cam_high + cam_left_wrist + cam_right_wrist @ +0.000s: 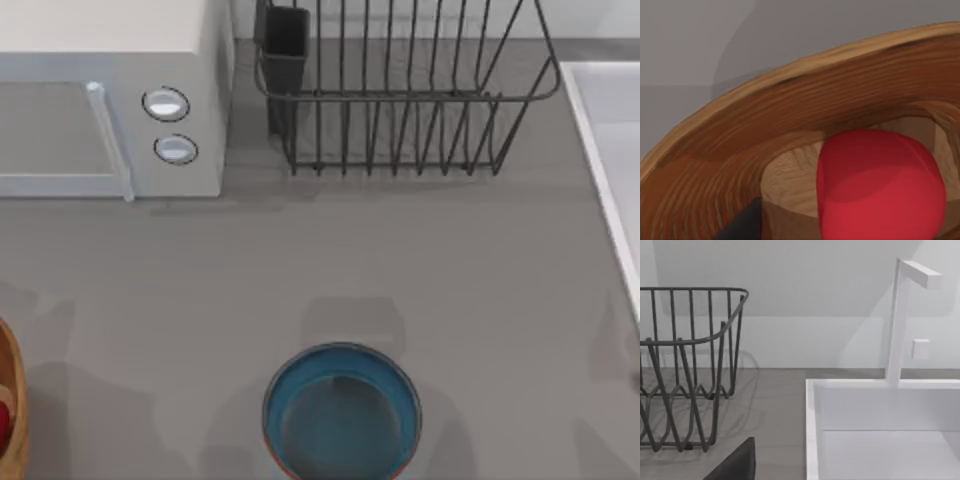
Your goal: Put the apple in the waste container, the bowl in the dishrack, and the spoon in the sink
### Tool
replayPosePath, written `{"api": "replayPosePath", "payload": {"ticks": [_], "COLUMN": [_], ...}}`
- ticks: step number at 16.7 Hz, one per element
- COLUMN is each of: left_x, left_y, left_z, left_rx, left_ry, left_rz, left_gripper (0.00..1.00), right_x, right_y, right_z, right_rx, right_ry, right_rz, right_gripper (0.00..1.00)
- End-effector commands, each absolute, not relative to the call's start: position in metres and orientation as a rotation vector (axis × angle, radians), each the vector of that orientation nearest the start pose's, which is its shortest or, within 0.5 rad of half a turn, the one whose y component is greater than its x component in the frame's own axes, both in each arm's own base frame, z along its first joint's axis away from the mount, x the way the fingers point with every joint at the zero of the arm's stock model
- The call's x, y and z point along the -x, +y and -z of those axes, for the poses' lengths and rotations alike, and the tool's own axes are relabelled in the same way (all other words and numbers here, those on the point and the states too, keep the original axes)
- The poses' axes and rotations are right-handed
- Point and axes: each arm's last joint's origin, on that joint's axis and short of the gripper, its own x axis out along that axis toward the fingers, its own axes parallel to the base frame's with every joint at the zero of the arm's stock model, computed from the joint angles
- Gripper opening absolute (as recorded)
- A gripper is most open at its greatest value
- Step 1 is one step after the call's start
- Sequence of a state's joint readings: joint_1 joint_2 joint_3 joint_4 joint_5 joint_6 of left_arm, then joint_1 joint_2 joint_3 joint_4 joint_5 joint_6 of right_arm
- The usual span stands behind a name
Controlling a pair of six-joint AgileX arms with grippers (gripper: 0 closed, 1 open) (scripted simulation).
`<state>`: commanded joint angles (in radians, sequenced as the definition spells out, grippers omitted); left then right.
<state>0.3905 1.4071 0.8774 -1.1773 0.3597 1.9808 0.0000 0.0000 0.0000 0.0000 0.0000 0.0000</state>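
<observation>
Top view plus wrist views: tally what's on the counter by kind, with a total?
Bowl, teal-blue inside: 1
Apple, red, inside the waste container: 1
Waste container, wood-brown: 1
Dishrack, black wire: 1
Utensil cup at the dishrack's corner: 1
Microwave, white, two knobs: 1
Sink, white, with a faucet: 1
Total: 7

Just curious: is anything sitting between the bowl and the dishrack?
No. In the top view, only bare grey table lies between the bowl and the dishrack.
</observation>
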Motion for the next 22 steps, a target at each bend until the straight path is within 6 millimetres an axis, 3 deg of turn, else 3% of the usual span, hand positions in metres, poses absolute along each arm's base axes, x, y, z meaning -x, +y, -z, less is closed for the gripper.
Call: {"api": "replayPosePath", "payload": {"ticks": [4, 7, 13, 18, 22], "left_x": [-0.198, -0.188, -0.148, -0.120, -0.112], "left_y": [0.071, 0.063, 0.036, 0.019, 0.010], "left_z": [-0.192, -0.191, -0.183, -0.160, -0.147], "left_rx": [-0.936, -0.983, -1.010, -0.737, -0.407], "left_ry": [0.914, 0.927, 0.915, 0.714, 0.443], "left_rz": [1.345, 1.245, 0.741, 0.248, 0.031], "left_gripper": [1.00, 1.00, 1.00, 1.00, 1.00], "right_x": [-0.106, -0.106, -0.106, -0.106, -0.106], "right_y": [-0.001, -0.001, -0.001, -0.001, -0.001], "right_z": [-0.160, -0.160, -0.160, -0.160, -0.160], "right_rx": [0.000, 0.000, 0.000, 0.000, 0.000], "right_ry": [0.000, 0.000, 0.000, 0.000, 0.000], "right_rz": [0.000, 0.000, 0.000, 0.000, 0.000], "right_gripper": [1.00, 1.00, 1.00, 1.00, 1.00]}}
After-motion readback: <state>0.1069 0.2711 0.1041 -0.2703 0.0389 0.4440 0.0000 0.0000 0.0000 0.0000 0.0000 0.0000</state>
